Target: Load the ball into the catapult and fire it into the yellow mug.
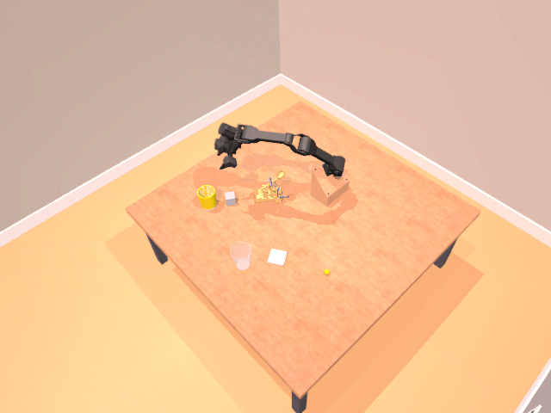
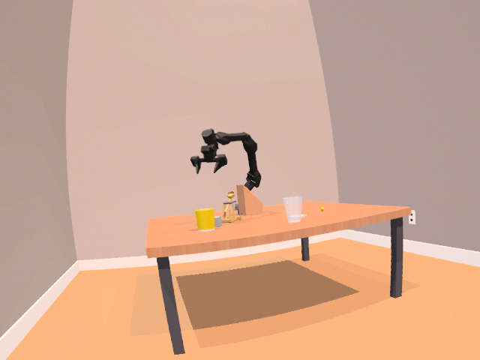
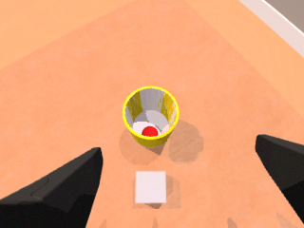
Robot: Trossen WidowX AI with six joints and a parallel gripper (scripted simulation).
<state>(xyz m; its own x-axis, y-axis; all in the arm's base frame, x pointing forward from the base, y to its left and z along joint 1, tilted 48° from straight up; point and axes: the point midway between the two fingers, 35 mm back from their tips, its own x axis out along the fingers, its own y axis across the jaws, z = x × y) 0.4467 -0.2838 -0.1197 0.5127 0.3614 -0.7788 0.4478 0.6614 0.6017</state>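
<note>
The yellow mug (image 1: 207, 200) (image 2: 205, 219) (image 3: 151, 142) stands upright on the table. A red ball (image 3: 149, 132) lies inside it, on the bottom, in the wrist view. The wooden catapult (image 1: 263, 195) (image 2: 231, 220) stands near the mug, beyond a grey block, with its spoon-like arm raised. No ball shows in its spoon. My gripper (image 2: 206, 172) (image 3: 179, 148) is open and empty, high above the table, with its fingers spread wide.
The grey block (image 1: 230, 200) (image 2: 217, 222) (image 3: 150, 187) sits between mug and catapult. A wedge-shaped stand (image 1: 320, 192) (image 2: 250, 203) is by the arm's base. A clear cup (image 1: 241, 256) (image 2: 292, 209), a white pad (image 1: 277, 256) and a small yellow ball (image 1: 326, 271) (image 2: 322, 208) are farther off.
</note>
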